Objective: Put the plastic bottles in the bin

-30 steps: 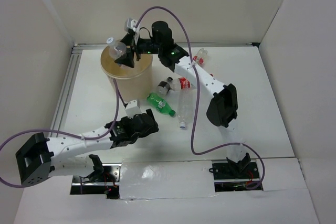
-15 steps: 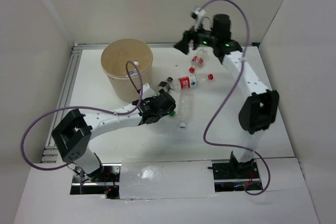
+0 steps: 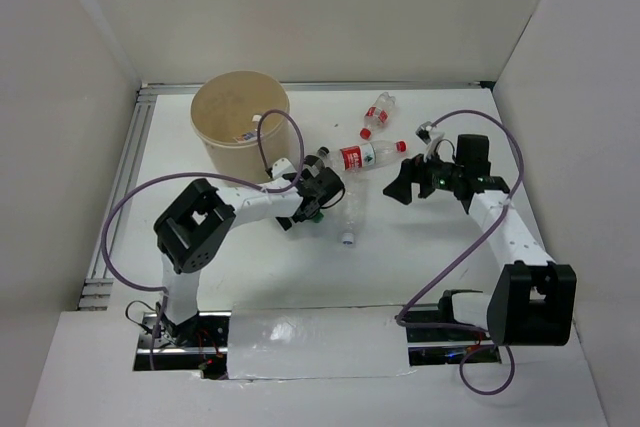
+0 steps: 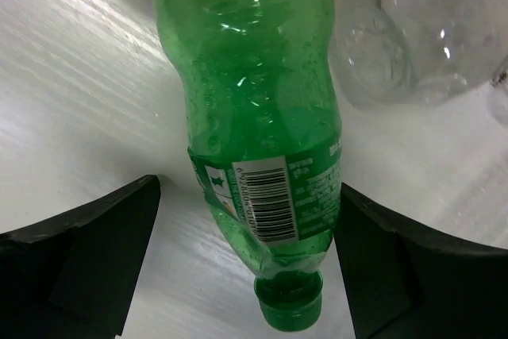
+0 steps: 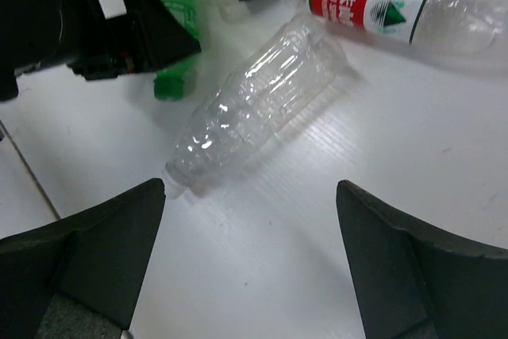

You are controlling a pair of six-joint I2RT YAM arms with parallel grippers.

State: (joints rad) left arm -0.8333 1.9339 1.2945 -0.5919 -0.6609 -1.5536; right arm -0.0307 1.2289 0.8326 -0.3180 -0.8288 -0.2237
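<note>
five bottles out on the counter (image 3: 300, 282): two red-label ones, a back one (image 3: 378, 110) and a middle one (image 3: 370, 155), one dark-capped bottle (image 3: 318, 162), one green bottle (image 4: 254, 117) and one clear bottle (image 5: 254, 101). they're all lying flat. there's one bin (image 3: 240, 152) at the back left with something pale in it, can't tell what.

the left end effector (image 4: 242, 228) is spread wide with a finger on each side of the green bottle, not clamped on it. the right end effector (image 5: 250, 236) is wide open too and holding nothing, over bare counter just beside the clear bottle.
</note>
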